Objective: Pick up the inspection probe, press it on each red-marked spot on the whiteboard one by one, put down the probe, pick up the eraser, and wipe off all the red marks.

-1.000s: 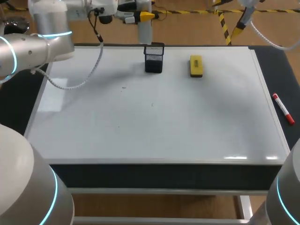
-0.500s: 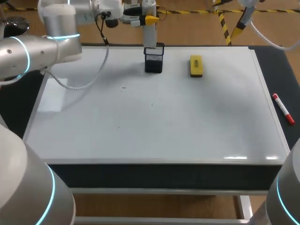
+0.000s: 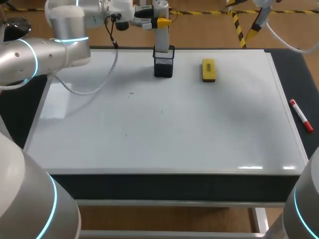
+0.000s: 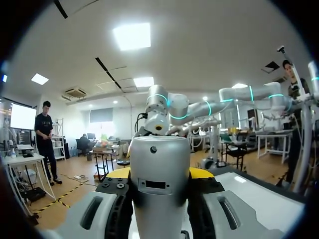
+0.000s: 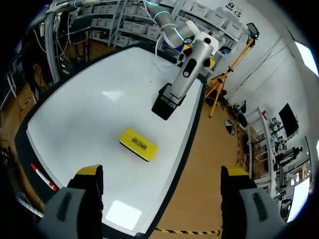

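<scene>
Head view: whiteboard (image 3: 199, 129) bears eraser (image 3: 208, 69), holder (image 3: 163, 65) (probe (image 3: 160, 37) inside).

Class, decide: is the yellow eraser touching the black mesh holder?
Apart. The head view shows a strip of bare whiteboard between the eraser and the mesh holder; the right wrist view shows the same gap.

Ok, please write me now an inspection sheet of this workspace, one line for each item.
Surface: whiteboard lies flat; a few tiny marks, colour too small to tell.
Job's things: inspection probe upright, lower end at the mouth of the black mesh holder; yellow eraser lies beside the holder, untouched.
Clutter: red marker on the dark strip past the board's right edge.
Grippers: left gripper shut on the probe; right gripper open, empty.
Cables: grey cable hangs from the left arm over the board.
Surroundings: nothing seen reaching over the table.
</scene>
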